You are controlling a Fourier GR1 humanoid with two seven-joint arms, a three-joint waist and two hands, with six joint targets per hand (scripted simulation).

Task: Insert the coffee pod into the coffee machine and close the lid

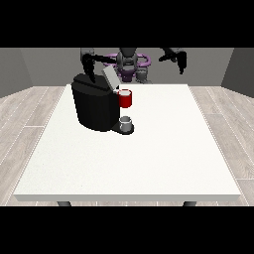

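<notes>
My coffee machine (95,106) is sitting on the white bench (149,149), its lid (110,77) tilting open. My robot hand at the view's left (90,67) is hovering above it; I cannot tell either hand's fingers. The pod is showing its pale top in the red pod holder.

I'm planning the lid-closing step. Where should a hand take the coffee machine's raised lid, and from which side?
Judging by its pose, take the lid at its free upper edge, coming from above and behind. It stands tilted open to the left, away from the red pod holder, hinged low, so pressing the top end down should swing it shut. The hand at the view's left is nearest.
</notes>
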